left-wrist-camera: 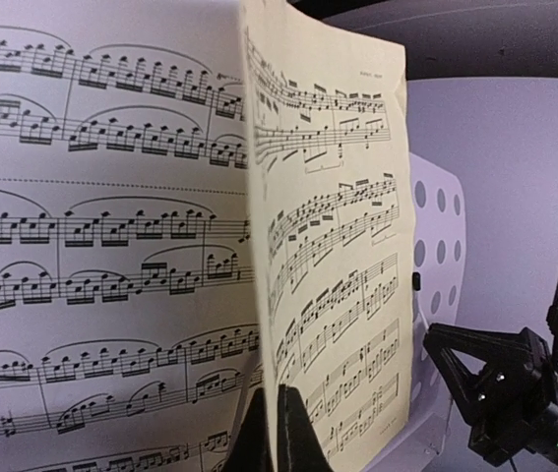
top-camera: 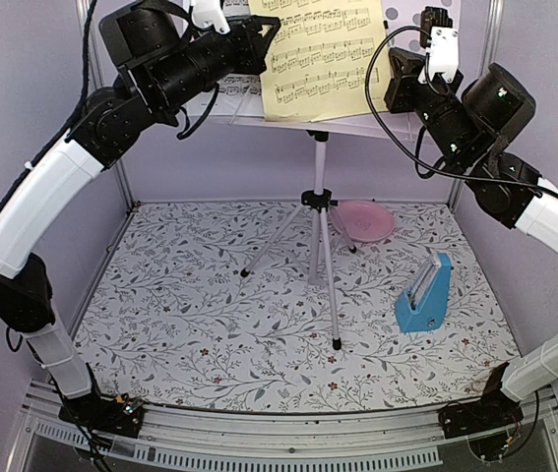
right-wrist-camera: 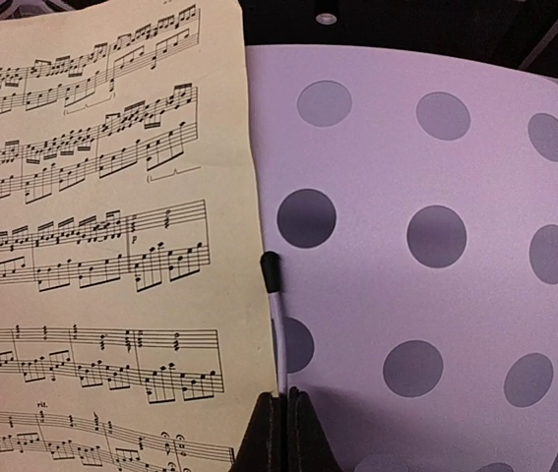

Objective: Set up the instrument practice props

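The silver tripod music stand (top-camera: 320, 231) stands mid-table, its perforated pale desk (right-wrist-camera: 436, 236) at the top. The yellow sheet (top-camera: 320, 54) rests on the desk, and the white sheet (left-wrist-camera: 92, 236) is beside it on the left, mostly behind my left arm in the top view. My left gripper (left-wrist-camera: 273, 391) is shut on the yellow sheet's (left-wrist-camera: 338, 275) left edge. My right gripper (right-wrist-camera: 282, 393) is shut on the stand's wire page holder (right-wrist-camera: 277, 305) at the yellow sheet's (right-wrist-camera: 101, 216) right edge. The blue pyramid metronome (top-camera: 424, 295) stands on the table at the right.
A pink round plate (top-camera: 365, 220) lies behind the tripod's right leg. The floral mat (top-camera: 210, 315) covers the table. Pale walls close in the left, right and back. Both arms reach high over the table to the desk.
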Controlling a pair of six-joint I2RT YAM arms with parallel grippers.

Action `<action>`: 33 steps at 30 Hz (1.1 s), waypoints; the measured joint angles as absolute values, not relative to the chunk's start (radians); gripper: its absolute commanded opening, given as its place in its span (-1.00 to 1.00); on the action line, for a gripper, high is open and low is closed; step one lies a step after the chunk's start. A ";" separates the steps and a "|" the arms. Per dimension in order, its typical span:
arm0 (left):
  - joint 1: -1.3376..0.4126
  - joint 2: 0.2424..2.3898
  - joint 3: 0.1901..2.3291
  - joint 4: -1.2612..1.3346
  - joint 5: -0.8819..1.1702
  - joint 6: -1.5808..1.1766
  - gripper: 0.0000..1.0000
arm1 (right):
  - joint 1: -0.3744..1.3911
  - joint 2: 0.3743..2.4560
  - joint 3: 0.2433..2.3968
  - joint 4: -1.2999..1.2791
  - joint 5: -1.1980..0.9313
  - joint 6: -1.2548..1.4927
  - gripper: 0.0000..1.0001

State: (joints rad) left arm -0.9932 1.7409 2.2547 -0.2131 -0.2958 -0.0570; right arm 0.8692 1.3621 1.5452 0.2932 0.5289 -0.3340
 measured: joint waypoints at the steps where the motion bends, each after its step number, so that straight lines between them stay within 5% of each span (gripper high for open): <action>1: -0.993 1.741 2.251 -0.212 -0.296 -0.057 -1.00 | 0.869 1.362 1.545 0.294 0.530 -0.332 -1.00; 33: -0.993 1.795 2.283 -0.178 -0.169 -0.024 -1.00 | 0.867 1.320 1.413 0.482 0.408 -0.383 -1.00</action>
